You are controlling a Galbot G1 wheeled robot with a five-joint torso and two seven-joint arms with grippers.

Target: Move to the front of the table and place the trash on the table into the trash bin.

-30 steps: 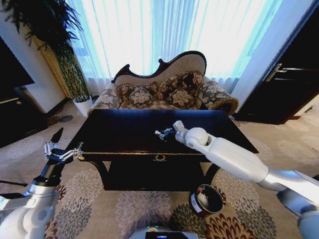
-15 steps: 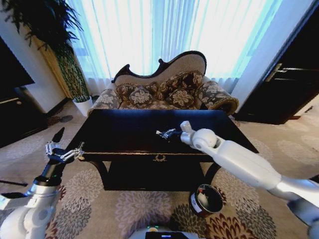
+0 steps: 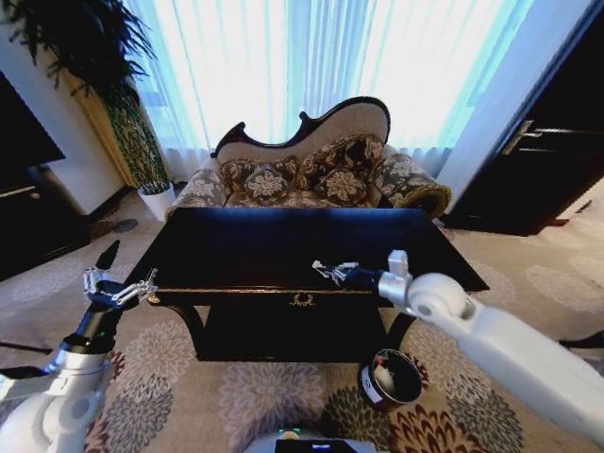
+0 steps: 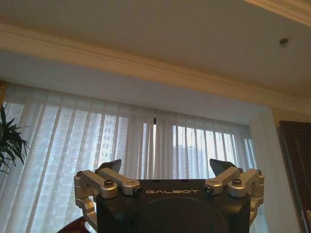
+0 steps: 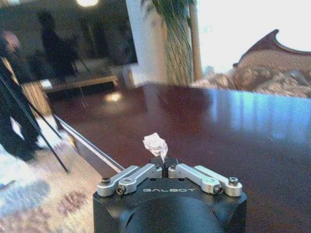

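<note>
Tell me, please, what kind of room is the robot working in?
Probably a formal living room or hotel lounge: a patterned sofa with a carved frame behind the dark glossy table, sheer curtains over tall windows, and a floral carpet.

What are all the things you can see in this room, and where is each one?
Table: one, dark and glossy, middle of the room.
Paper ball: one, white, pinched in the right gripper above the table.
Bin: one, dark, on the carpet by the table's front right leg, something white inside.
Sofa: one, patterned, behind the table.
Plant: one, green, far left corner.
Curtains: pale, sheer, across the window.
Carpet: flowered, under the table.
Left gripper: raised off the table's left end, fingers open.
Right gripper: near the table's front edge, fingers shut.
</note>
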